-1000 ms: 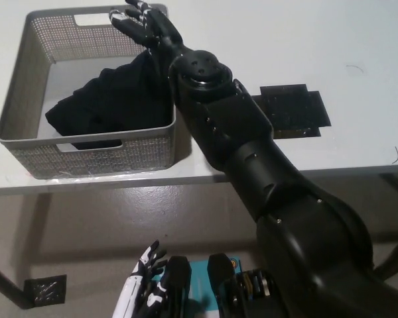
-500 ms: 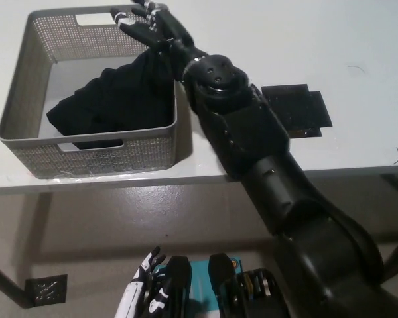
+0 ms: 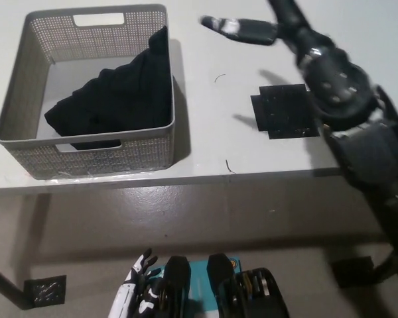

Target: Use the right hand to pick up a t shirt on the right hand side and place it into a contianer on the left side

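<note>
White tabletop fills the upper half of the view. Black right hand holds nothing, fingers spread, above bare table right of the grey perforated plastic basket. Black t-shirt lies crumpled inside it, 1 edge on the right wall. White left hand low, grip unclear.

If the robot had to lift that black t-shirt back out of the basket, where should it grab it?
Probably the raised fold of the black t-shirt that rides up the right wall of the grey basket, coming from above. That part stands highest and nearest the rim, while the rest lies low between the walls.
</note>
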